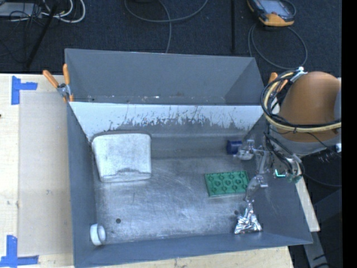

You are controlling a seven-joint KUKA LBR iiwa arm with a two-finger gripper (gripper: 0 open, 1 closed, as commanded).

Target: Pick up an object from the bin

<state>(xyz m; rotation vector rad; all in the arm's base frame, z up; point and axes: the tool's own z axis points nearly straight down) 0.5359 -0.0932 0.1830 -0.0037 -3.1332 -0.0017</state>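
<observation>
My gripper (252, 166) hangs at the bin's right side with its two metal fingers spread apart and nothing between them. Just left of it, a green studded plate (225, 183) lies flat on the floor, its right end close to the nearer fingertip. A small blue thing (233, 147) sits by the farther fingertip, against the back right slope. Below the gripper, a crumpled silver foil piece (247, 223) rests in the front right corner.
A white foam block (122, 156) sits at the back left of the floor. A small white round cap (97, 234) lies in the front left corner. The arm's orange cover and cables overhang the right rim.
</observation>
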